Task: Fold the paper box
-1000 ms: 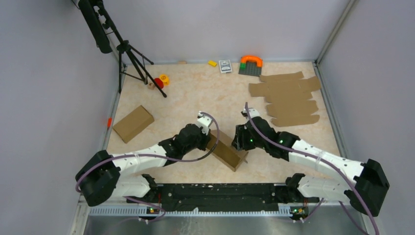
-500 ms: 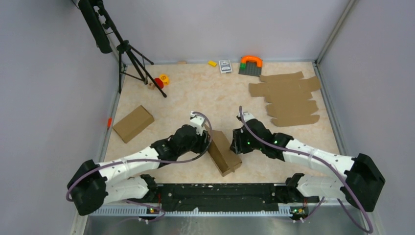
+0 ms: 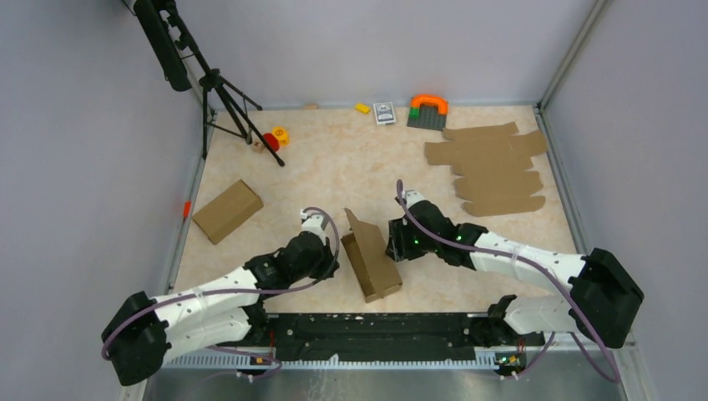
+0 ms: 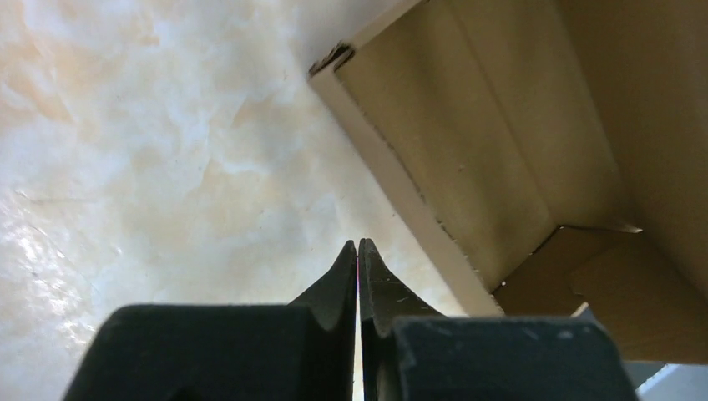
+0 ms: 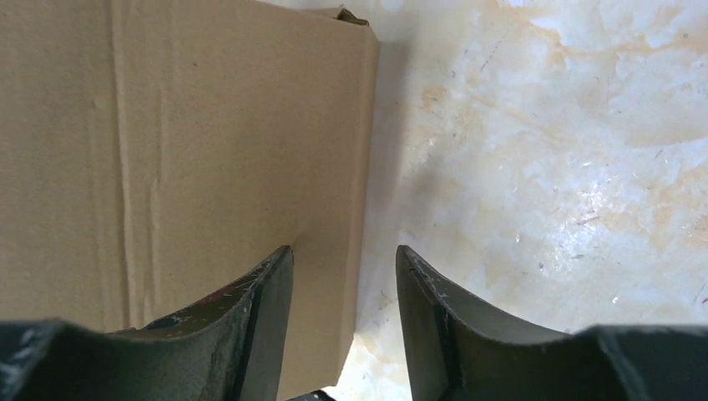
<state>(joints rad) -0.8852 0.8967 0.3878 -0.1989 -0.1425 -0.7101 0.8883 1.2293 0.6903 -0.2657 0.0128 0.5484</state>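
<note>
Paper box lies on the desk between the two arms. It is part-formed: a shallow open tray with one flap raised at its far end. Its long axis runs away from the arm bases, slanting from far-left to near-right in the top view. Left end effector sits just beside the box's left long wall and, as far as the wrist view shows, does not touch it. Its fingers are closed tip to tip and hold nothing. From it, the box lies ahead and to the right, interior facing up. Right end effector stands at the box's right long side, about midway along. Its fingers are roughly half apart, one over the cardboard face and one over bare desk, with the box's edge in the gap between them. No clamping contact is visible, so treat it as unloaded. Judgement: both arms are about equally near. The right one straddles an edge and is better placed to work that side. The left must open before it can take the opposite wall.
</note>
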